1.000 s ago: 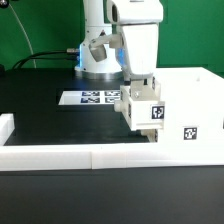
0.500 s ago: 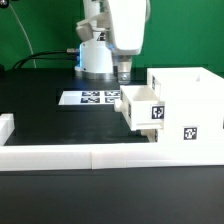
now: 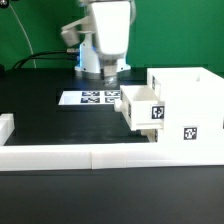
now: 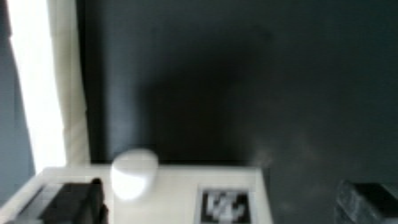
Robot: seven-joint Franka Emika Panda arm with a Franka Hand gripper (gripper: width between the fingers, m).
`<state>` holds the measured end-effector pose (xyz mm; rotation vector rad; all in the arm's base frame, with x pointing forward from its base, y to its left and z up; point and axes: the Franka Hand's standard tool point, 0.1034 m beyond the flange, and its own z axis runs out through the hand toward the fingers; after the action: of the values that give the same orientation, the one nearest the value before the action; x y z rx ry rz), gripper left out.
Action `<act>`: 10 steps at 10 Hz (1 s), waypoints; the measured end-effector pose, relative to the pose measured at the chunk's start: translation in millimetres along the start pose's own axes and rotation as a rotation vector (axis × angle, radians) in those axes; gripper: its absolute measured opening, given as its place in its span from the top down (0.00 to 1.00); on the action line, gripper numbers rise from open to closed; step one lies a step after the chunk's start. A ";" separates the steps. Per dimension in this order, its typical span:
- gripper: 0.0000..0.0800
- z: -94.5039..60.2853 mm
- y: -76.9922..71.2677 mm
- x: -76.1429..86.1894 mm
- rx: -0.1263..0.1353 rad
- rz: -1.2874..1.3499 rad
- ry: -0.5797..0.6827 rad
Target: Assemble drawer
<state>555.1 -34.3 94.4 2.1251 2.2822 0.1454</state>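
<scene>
Black table point(image 3: 50, 125): gripper point(image 3: 109, 76) (jaws open) raised beside drawer point(image 3: 175, 108).

Arm is held upright, wrist pointed down. Gripper point(image 3: 109, 72) is raised, nothing gripped; fingers wide open.

The drawer's shell point(image 3: 185, 108) is a large white boxy unit standing upright on the black tabletop point(image 3: 45, 115), on the exterior view's right, just behind the low white border wall point(image 3: 100, 155). A black-and-white square tag point(image 3: 188, 131) sits on its front face. One small tray point(image 3: 143, 107) protrudes from the shell's side toward the exterior view's left, only partly inside, with its own square tag point(image 3: 157, 113) on its side facing the camera. In the wrist view the tray's rounded white knob point(image 4: 135, 172) shows (blurred), with a tag point(image 4: 226, 204) beside it on the white surface.
</scene>
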 end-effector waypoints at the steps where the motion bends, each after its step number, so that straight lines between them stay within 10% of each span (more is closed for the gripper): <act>1: 0.19 6.9 -1.8 -13.3 0.008 -0.013 0.043; 4: 0.19 24.7 -9.1 -18.1 0.044 -0.051 0.129; 10: 0.19 31.4 -4.4 26.3 0.066 0.028 0.139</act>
<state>551.3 -6.6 64.1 2.2477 2.3635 0.2275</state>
